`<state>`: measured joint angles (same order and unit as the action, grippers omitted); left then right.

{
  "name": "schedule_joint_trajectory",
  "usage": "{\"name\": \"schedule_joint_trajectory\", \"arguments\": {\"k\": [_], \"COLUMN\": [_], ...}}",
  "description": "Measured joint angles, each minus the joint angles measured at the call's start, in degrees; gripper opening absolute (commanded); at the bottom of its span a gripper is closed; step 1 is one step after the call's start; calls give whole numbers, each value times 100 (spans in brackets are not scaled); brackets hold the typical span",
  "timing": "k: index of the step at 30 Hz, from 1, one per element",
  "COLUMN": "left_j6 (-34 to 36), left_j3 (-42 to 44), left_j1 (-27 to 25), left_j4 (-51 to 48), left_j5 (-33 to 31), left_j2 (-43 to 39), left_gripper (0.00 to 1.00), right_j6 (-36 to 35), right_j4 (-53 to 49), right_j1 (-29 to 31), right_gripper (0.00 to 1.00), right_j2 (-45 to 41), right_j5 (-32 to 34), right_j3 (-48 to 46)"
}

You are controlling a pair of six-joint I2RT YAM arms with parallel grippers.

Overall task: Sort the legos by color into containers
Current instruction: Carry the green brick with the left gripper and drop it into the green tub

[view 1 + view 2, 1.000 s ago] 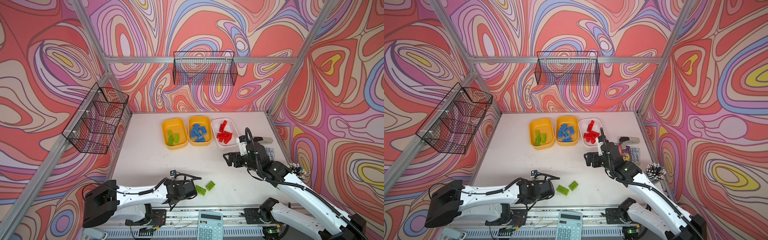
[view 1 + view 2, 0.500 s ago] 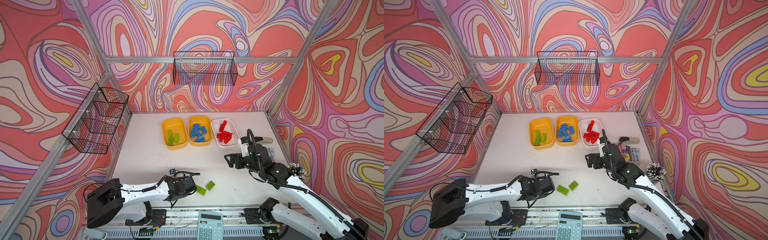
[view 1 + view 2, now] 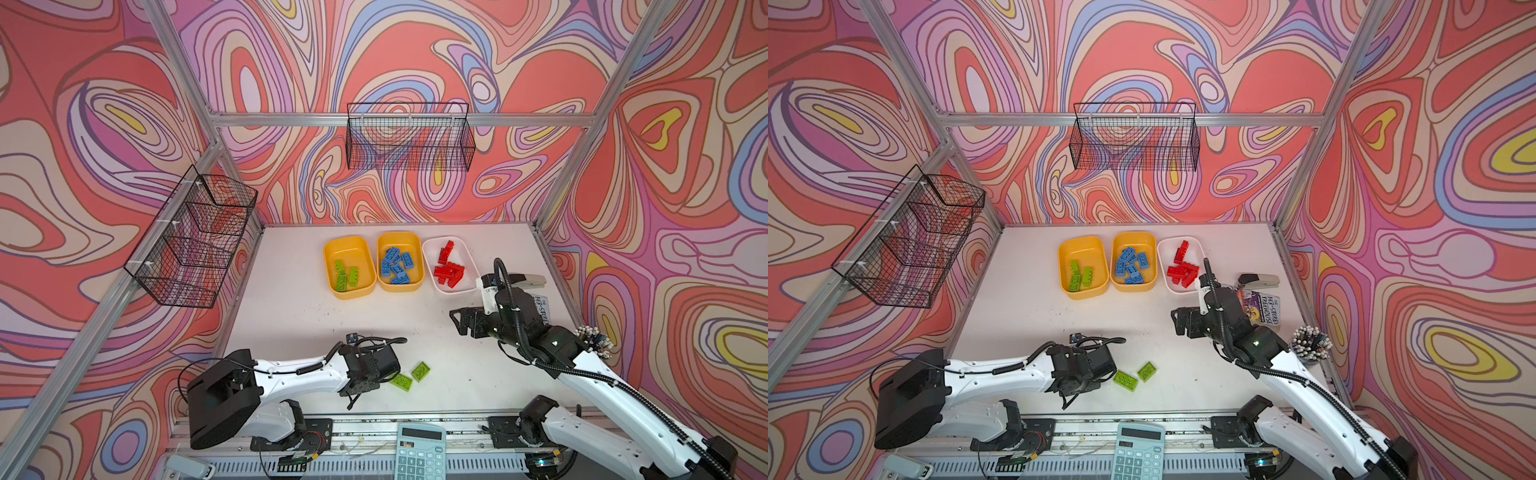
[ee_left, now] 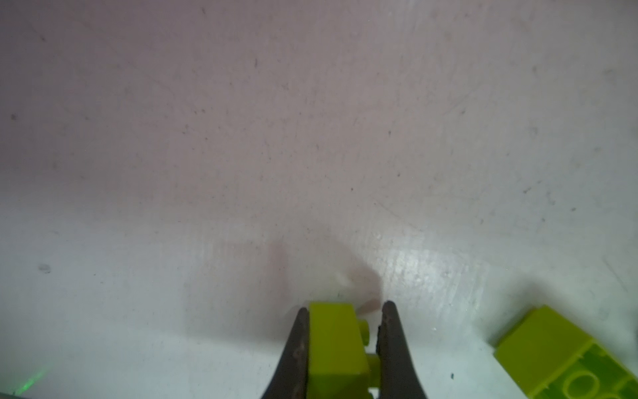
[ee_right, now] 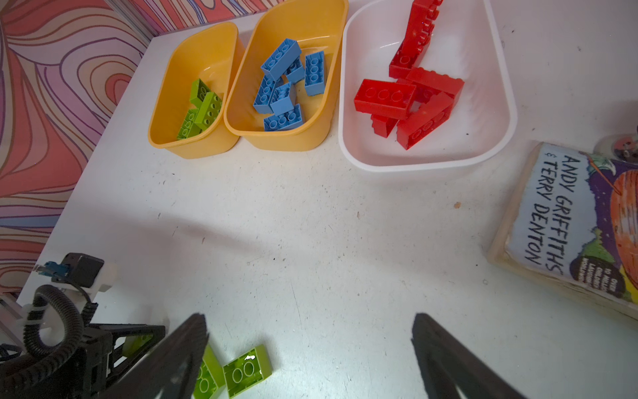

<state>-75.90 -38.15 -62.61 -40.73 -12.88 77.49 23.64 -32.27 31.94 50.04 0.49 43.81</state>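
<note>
Since a second ago the left fingers (image 4: 295,352) have closed — now they grip one green lego (image 4: 335,345) near the table's (image 4: 310,138) 6 o'clock edge. Two loose green legos (image 3: 401,381) lie at its 3 o'clock. Right fingers (image 5: 179,352) stand wide open — empty.

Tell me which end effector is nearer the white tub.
Right. The right end effector hovers just before the white tub; the left end effector grips a lime green brick near the table's front edge.
</note>
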Motion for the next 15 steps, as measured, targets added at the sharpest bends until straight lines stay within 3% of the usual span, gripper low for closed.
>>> {"name": "schedule_joint_trajectory", "arguments": {"k": [6, 11, 15], "left_j6": [485, 1552, 2490], "left_j3": [-507, -1637, -3014], "left_j1": [601, 2022, 3154], "left_j4": [-597, -789, -726], "left_j5": [-28, -7, 101], "left_j2": [-297, -330, 463], "left_gripper": [10, 10, 10], "right_j6": [22, 90, 151], "right_j4": [-109, -142, -90], "right_j1": [0, 0, 0], "right_gripper": [98, 98, 98], "right_j2": [0, 4, 184], "right_j5": [92, 138, 129], "right_j3": [59, 138, 151]}}
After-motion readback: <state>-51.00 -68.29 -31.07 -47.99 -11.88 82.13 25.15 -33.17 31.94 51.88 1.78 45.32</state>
